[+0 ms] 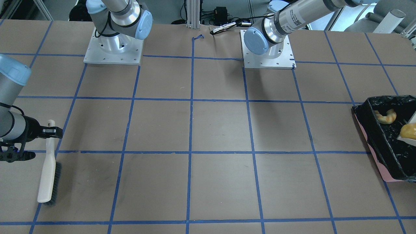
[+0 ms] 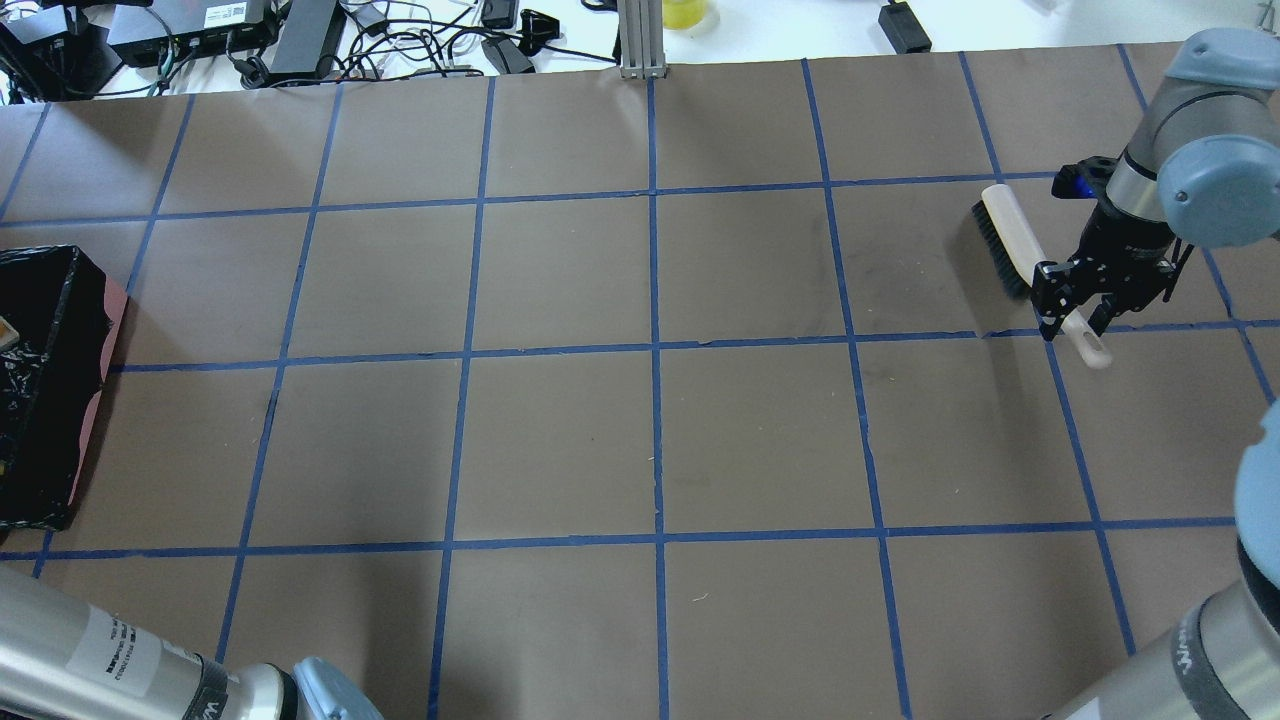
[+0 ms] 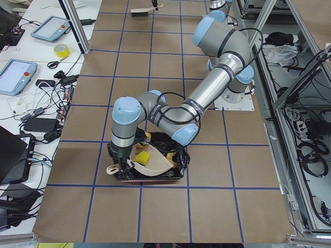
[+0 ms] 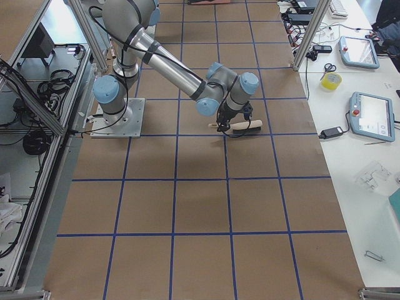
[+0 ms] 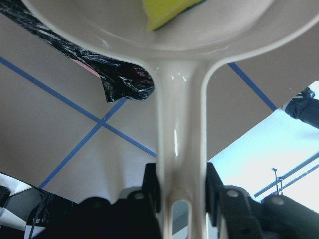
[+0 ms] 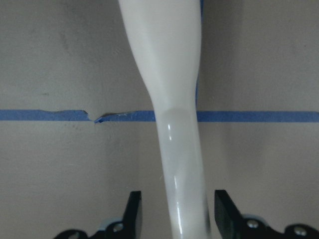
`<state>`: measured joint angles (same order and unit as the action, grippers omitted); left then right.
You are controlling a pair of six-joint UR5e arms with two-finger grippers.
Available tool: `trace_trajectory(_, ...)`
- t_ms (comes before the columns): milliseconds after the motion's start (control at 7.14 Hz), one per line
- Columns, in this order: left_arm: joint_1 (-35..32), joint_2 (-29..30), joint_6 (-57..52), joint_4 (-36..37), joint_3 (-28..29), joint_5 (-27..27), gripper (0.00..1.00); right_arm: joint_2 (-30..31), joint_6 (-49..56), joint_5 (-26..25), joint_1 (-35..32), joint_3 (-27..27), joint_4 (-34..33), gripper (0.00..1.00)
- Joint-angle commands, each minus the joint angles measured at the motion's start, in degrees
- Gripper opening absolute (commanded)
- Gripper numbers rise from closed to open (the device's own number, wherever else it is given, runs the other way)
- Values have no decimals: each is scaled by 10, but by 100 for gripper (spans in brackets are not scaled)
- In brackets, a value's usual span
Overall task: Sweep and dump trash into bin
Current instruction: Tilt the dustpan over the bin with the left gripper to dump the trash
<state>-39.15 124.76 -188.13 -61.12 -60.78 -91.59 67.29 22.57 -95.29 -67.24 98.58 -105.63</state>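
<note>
My left gripper (image 5: 182,191) is shut on the handle of the beige dustpan (image 5: 179,114) and holds it tilted over the pink bin (image 3: 150,178) with its black bag (image 1: 383,143). The yellow wedge with a green side (image 5: 169,12) still lies in the pan. A pale curved slice (image 1: 386,116) and an orange-brown lump (image 1: 409,130) are inside the bin. My right gripper (image 6: 178,209) is open, with its jaws on either side of the handle of the white brush (image 2: 1010,240). The brush lies on the table.
The brown paper table (image 2: 650,440) carries a blue tape grid. The bin stands at the table's end on my left side (image 2: 40,380). The brush (image 1: 47,175) lies at the opposite end. Both arm bases (image 1: 113,48) stand along the table's back edge.
</note>
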Motion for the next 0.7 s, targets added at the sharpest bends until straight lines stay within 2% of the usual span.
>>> trace_trajectory(0,-1,-1,-34,50,-5,4,12,2,-3,5,0,0,0,64)
trace_trajectory(420,-8,-42,-43,108,-76,2,12,43,-2,8,0,-10,-4,98)
trace_trajectory(560,-8,-63,-44,148,-121,2,11,67,-2,19,0,-20,-6,100)
